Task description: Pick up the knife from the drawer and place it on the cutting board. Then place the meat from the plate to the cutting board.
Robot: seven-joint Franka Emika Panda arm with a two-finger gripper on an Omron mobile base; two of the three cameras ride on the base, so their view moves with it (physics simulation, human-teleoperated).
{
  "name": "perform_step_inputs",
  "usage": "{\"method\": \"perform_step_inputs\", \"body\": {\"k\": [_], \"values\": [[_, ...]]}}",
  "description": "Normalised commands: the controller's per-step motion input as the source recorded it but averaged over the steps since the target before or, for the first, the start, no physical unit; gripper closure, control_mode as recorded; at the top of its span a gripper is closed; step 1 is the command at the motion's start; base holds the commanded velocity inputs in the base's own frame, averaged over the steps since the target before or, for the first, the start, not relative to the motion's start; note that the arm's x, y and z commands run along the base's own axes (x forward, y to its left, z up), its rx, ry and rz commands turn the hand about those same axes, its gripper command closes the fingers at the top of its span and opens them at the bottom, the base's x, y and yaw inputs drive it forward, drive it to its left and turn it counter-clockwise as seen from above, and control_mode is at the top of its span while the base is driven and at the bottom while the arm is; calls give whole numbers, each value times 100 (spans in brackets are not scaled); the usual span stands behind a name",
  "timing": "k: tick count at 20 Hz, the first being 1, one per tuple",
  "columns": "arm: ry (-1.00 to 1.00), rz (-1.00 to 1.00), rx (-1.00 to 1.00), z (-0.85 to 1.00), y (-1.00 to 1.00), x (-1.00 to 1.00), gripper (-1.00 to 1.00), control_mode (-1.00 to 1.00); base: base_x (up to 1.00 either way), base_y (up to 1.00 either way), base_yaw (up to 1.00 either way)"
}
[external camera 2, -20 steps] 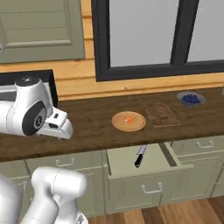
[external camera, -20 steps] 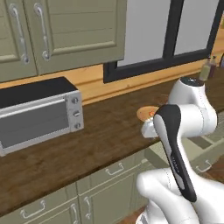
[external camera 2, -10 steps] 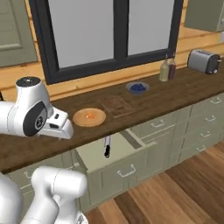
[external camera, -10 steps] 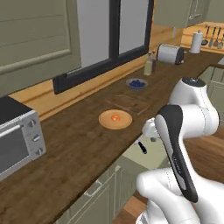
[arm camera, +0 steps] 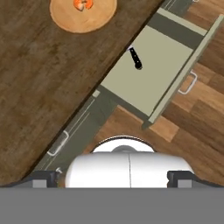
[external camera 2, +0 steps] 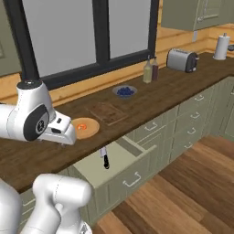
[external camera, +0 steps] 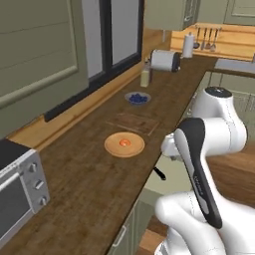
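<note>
The pale olive drawer (arm camera: 162,75) stands pulled open below the counter edge. The knife (arm camera: 135,59) lies in its back part, black handle toward the drawer front and blade tip by the counter lip; it also shows in the right base view (external camera 2: 105,158). On the counter, the tan plate (arm camera: 83,15) carries the orange-red meat (arm camera: 82,4). The dark cutting board (external camera 2: 108,113) lies just beyond the plate (external camera 2: 85,128). My gripper (arm camera: 112,177) hangs high over the floor in front of the cabinets, open and holding nothing, well short of the knife.
A grey bowl of blue items (external camera 2: 124,91) sits past the board, then bottles (external camera 2: 151,71) and a toaster (external camera 2: 182,60). A toaster oven (external camera: 15,199) stands at the near left. The open drawer's front (external camera 2: 132,176) juts out over the wooden floor.
The whole scene has shifted, so the base has driven and turned along the counter. The open drawer and the plate are now closer. The arm holds the same pose.
</note>
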Motion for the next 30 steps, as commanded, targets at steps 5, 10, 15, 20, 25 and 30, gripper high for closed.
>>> {"method": "perform_step_inputs", "body": {"k": [5, 10, 15, 20, 25, 30], "values": [[0, 0, 0, 0, 0, 0, -100, 100, 16, 0, -45], [2, -8, 0, -6, 0, 1, -100, -100, 13, 0, -34], [17, -19, 0, -66, -15, 62, -100, -100, 0, 0, 0], [20, -7, 0, -65, -46, 88, -100, -100, 0, 0, 0], [23, 0, 0, -64, -32, 70, -100, -100, 0, 0, 0], [10, -1, 0, -50, -21, 57, -100, -100, 0, 0, 0]]}}
